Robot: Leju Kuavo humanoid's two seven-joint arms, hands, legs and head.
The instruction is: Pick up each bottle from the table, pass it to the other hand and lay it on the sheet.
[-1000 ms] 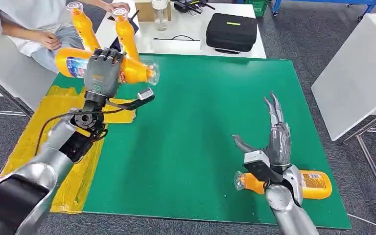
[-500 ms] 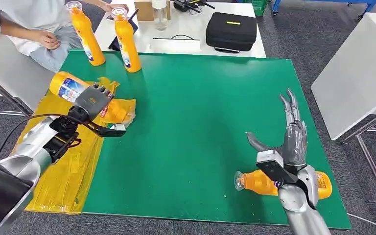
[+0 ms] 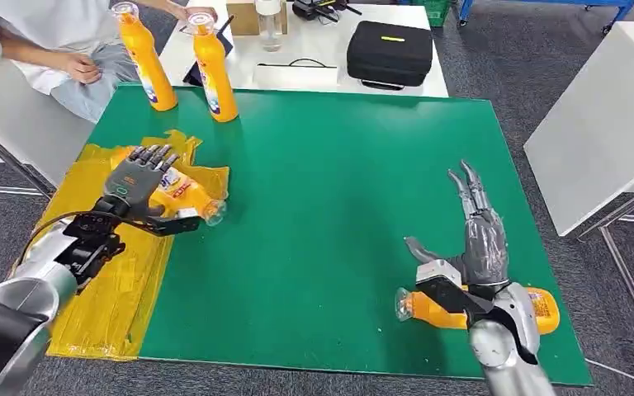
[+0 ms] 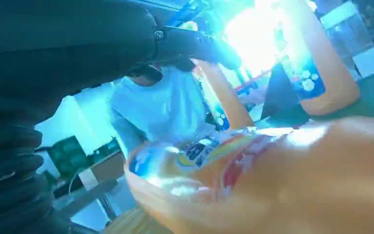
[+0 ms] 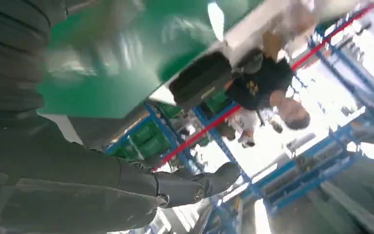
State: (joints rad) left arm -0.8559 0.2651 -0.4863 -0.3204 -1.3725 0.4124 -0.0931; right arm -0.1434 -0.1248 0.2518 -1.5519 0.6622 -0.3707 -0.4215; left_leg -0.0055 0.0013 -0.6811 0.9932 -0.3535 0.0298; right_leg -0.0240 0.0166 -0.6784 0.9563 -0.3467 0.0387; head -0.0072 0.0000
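My left hand (image 3: 138, 182) is open over an orange bottle (image 3: 183, 193) that lies on its side on the yellow sheet (image 3: 107, 280) at the table's left; its clear cap points toward the green mat (image 3: 338, 181). In the left wrist view that bottle (image 4: 282, 180) looms close. A second orange bottle (image 3: 432, 308) lies near the front right edge. My right hand (image 3: 480, 241) hovers well above it with its fingers spread, holding nothing; its thumb (image 5: 195, 187) also appears in the right wrist view. Two more orange bottles (image 3: 144, 58) (image 3: 212, 73) stand upright at the far left.
A person in a white shirt (image 3: 41, 33) sits beyond the far left corner. A white table behind holds a black case (image 3: 390, 51) and a clear bottle (image 3: 270, 25). Another white table (image 3: 603, 124) stands close on the right.
My left hand has carried its bottle from up in the air down onto the yellow sheet. My right hand has stayed spread over the front bottle, shifting only slightly.
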